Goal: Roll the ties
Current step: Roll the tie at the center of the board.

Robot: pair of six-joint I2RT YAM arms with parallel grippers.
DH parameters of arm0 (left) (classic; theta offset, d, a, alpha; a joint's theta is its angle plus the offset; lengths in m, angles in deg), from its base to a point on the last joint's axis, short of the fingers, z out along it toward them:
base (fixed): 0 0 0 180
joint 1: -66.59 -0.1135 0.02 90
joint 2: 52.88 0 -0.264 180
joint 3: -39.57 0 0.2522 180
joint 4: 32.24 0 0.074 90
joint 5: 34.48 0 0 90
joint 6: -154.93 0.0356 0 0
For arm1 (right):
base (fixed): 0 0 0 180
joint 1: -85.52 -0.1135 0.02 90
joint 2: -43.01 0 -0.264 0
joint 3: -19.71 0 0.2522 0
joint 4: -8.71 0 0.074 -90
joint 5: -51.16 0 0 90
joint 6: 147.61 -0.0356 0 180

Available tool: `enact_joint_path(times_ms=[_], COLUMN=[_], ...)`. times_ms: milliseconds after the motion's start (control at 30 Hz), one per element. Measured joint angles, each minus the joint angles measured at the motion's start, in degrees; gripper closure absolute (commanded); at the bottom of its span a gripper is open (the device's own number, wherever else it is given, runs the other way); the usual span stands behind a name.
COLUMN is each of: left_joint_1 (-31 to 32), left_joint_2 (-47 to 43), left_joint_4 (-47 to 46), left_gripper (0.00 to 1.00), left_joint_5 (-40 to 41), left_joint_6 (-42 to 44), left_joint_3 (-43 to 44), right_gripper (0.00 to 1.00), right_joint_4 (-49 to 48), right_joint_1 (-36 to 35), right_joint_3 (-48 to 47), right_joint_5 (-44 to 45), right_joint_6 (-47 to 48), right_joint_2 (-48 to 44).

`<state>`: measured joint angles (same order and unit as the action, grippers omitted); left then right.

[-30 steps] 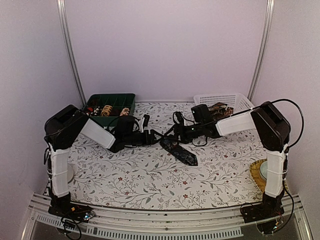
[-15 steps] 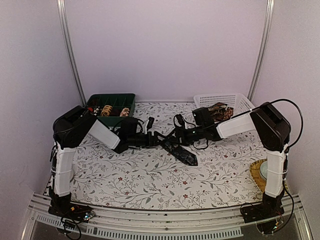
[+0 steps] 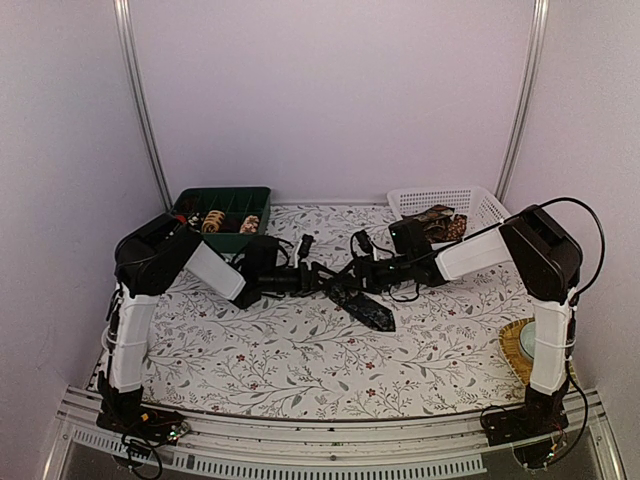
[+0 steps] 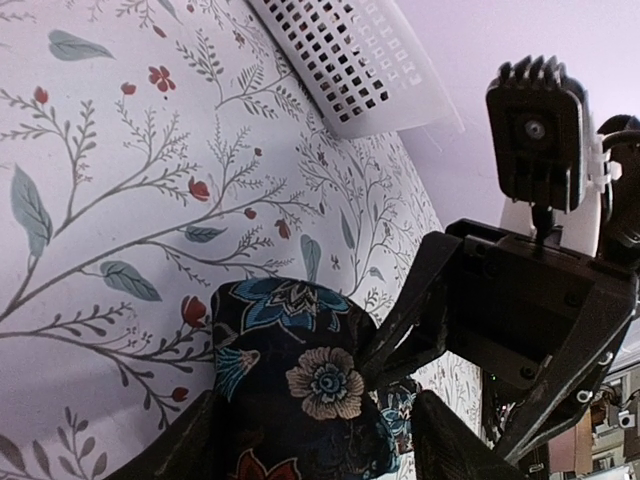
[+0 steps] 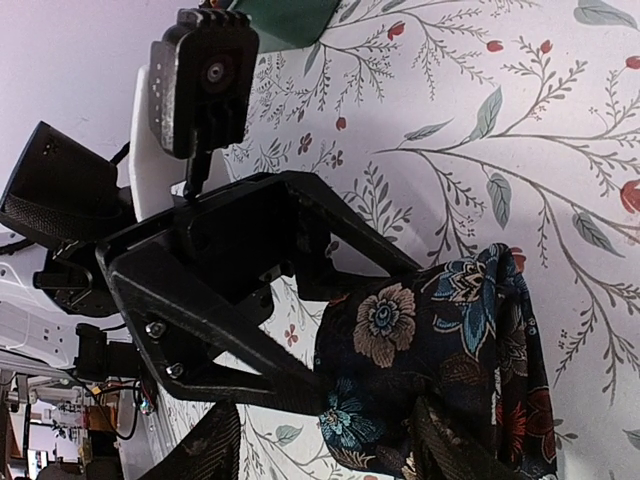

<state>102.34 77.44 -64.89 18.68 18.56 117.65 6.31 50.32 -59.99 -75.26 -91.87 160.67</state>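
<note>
You see a black tie (image 4: 300, 390) flowered in blue, tan and red; your bench (image 3: 300, 360) is white with grey-green sprigs and red blossoms.

My left arm (image 3: 205, 268) folds high at the elbow and reaches toward 3 o'clock; my right arm (image 3: 470, 255) mirrors it toward 9 o'clock. My left gripper (image 3: 320, 277) and right gripper (image 3: 346, 280) meet nose to nose, fingers parted. Whether either clamps, I cannot tell.
</note>
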Motion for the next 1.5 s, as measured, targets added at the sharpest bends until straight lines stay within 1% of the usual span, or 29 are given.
enact_joint_path(times_ms=[67, 233, 267, 333, 367, 500, 600, 667, 800, 833, 1033, 1200, 1300, 1400, 1467, 1500], left_joint_1=[0.1, 0.5, 0.7, 1.1, 1.2, 1.6, 1.9, 2.0, 2.0, 2.0, 2.1, 2.3, 2.5, 2.9, 3.3, 3.4], left_joint_2=[0.3, 0.4, 0.4, 0.4, 0.4, 0.0, -0.2, -0.6, -1.1, -1.1, -0.2, 0.2, 0.2, 0.2, 0.3, 0.3], left_joint_4=[0.5, 1.9, 2.2, 2.3, 2.4, 2.8, 3.5, 4.2, 5.1, 5.2, 5.7, 5.4, 5.2, 5.2, 5.4, 5.4], left_gripper=[0.41, 0.41, 0.39, 0.30, 0.27, 0.26, 0.23, 0.18, 0.15, 0.16, 0.27, 0.29, 0.32, 0.38, 0.48, 0.50], left_joint_5=[0.3, 2.0, 2.4, 3.1, 3.4, 4.9, 6.5, 7.8, 9.6, 9.7, 8.2, 6.8, 6.8, 7.1, 7.7, 8.2], left_joint_6=[-0.3, -0.5, -0.4, -0.4, -0.3, -0.3, -0.2, 0.4, 2.0, 2.4, 2.7, 2.2, 1.9, 1.7, 1.6, 1.4], left_joint_3=[0.6, 1.1, 1.2, 1.4, 1.5, 2.0, 1.9, 1.9, 2.0, 2.1, 3.2, 3.2, 2.8, 2.5, 2.5, 2.5], right_gripper=[0.42, 0.42, 0.43, 0.43, 0.43, 0.43, 0.44, 0.44, 0.44, 0.44, 0.45, 0.45, 0.46, 0.46, 0.46, 0.46], right_joint_4=[-0.1, -0.4, -0.4, -0.4, -0.4, -0.4, -0.6, -0.7, -1.0, -1.0, -1.0, -1.0, -1.0, -1.0, -1.0, -1.0], right_joint_1=[0.0, 0.0, 0.0, 0.0, 0.0, 0.2, 0.3, 0.4, 0.5, 0.5, 0.5, 0.5, 0.5, 0.5, 0.5, 0.5], right_joint_3=[0.1, 0.2, 0.3, 0.3, 0.3, 0.4, 0.7, 0.9, 1.1, 1.1, 1.2, 1.2, 1.3, 1.4, 1.4, 1.4], right_joint_5=[0.0, 0.0, 0.0, 0.0, 0.0, -0.5, -0.6, -0.7, -0.9, -1.0, -0.8, -0.7, -0.6, -0.4, -0.3, -0.3], right_joint_6=[0.0, 0.0, 0.0, 0.1, 0.1, 0.4, 0.5, 0.5, 0.7, 0.7, 0.7, 0.7, 0.9, 0.9, 0.9, 0.9], right_joint_2=[0.0, 0.0, 0.0, 0.0, 0.0, -0.1, -0.1, -0.1, -0.1, -0.1, -0.1, -0.1, -0.1, -0.1, -0.1, -0.1])
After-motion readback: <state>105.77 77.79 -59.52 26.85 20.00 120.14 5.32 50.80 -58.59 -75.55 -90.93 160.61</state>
